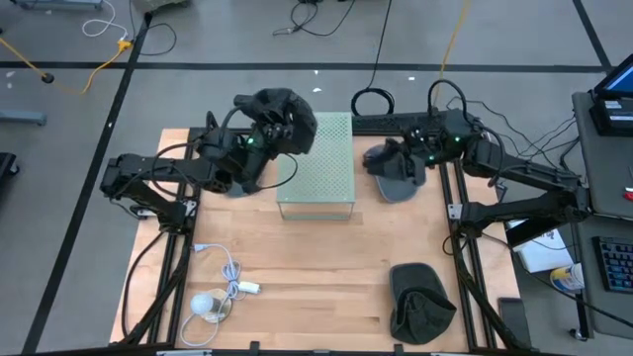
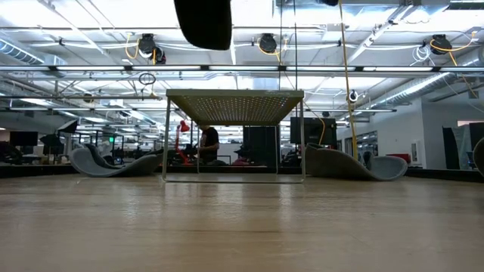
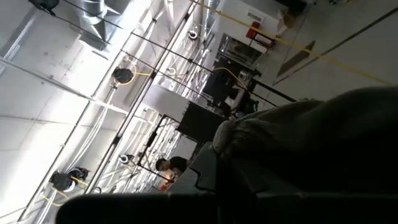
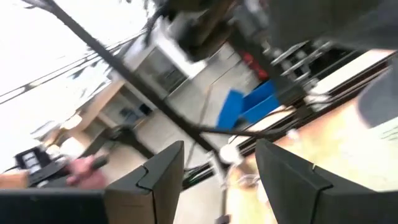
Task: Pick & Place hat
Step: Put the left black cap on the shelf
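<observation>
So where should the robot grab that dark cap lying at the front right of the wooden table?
Probably the rounded, crumpled crown of the dark fabric cap, coming straight down from above. It lies flat on the wooden table with nothing touching it, and its soft folds look easier to pinch than the flat brim.

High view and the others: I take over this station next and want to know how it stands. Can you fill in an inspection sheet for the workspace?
Surface: wooden table, a perforated rack standing at its middle.
Job's things: one dark hat held up by the left claw over the rack's left edge; a grey hat right of the rack; a dark hat near the front right corner.
Clutter: a small white item at front left.
Grippers: left claw shut on the raised hat; right claw open, high above the grey hat.
Cables: white cord on the table; black and yellow leads on the floor behind.
Surroundings: a person sits far behind the rack in the low view.
</observation>
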### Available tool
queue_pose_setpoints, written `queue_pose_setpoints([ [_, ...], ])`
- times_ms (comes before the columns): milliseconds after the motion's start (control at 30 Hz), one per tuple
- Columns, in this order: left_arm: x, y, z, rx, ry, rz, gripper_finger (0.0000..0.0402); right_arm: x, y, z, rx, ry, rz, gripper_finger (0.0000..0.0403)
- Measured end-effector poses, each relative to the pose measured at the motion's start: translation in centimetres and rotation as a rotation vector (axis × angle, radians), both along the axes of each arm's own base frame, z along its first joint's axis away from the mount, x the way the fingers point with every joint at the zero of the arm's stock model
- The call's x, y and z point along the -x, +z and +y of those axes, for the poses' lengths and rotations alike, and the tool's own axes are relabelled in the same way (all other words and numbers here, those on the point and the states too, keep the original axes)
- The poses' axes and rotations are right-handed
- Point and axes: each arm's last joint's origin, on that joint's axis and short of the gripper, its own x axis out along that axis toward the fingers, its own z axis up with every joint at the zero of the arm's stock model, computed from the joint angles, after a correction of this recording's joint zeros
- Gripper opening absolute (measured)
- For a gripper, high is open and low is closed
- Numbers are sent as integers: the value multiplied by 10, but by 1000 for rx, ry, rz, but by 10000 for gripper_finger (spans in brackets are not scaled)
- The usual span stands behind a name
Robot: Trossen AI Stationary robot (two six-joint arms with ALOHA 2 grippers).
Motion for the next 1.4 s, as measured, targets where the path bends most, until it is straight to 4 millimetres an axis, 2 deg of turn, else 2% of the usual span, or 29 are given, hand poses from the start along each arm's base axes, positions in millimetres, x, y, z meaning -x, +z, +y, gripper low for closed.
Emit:
queue_pose_setpoints([
  [267,5,18,5,112,-68,2,9,5,3,3,-7,54,-13,190],
  [533,24,39,16,254,-140,-6,9,12,8,6,-34,57,-25,188],
  [733,40,54,20,419,-233,-135,9,21,13,8,-48,55,-44,191],
  [833,48,58,24,562,-316,-224,9,23,15,9,-48,55,-53,190],
  [967,56,57,35,792,-433,-285,9,24,16,9,-45,55,-61,187],
  [1167,63,42,51,1054,-512,-199,9,24,15,9,-44,54,-59,190],
  [1267,66,39,57,1093,-483,-199,9,24,15,9,-44,53,-59,188],
  [1400,67,41,64,1093,-429,-299,9,24,15,9,-41,52,-60,185],
])
